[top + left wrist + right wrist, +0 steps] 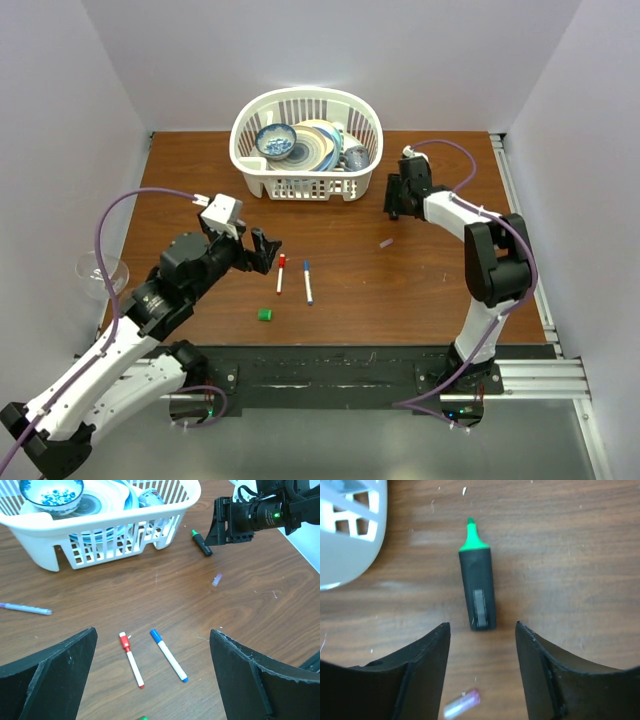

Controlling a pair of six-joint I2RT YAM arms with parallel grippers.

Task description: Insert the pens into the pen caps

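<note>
Two slim white pens lie side by side on the table. One has a red cap [124,641] on its far end [281,273]. The other has a blue cap [156,634] on its far end [307,282]. A stubby green cap [264,314] lies nearer the arms. My left gripper [267,251] is open and empty just left of the pens, above them in its wrist view [152,630]. The black marker [477,587] with its bare green tip [471,537] lies right of the basket. My right gripper [481,626] is open and empty over the marker's back end [394,205].
A white basket [305,185] of dishes stands at the back centre, its corner close to the marker [345,530]. A small purple cap [386,242] lies near my right gripper [462,705]. A purple pen [27,609] lies left. A clear cup [100,272] sits at the left edge.
</note>
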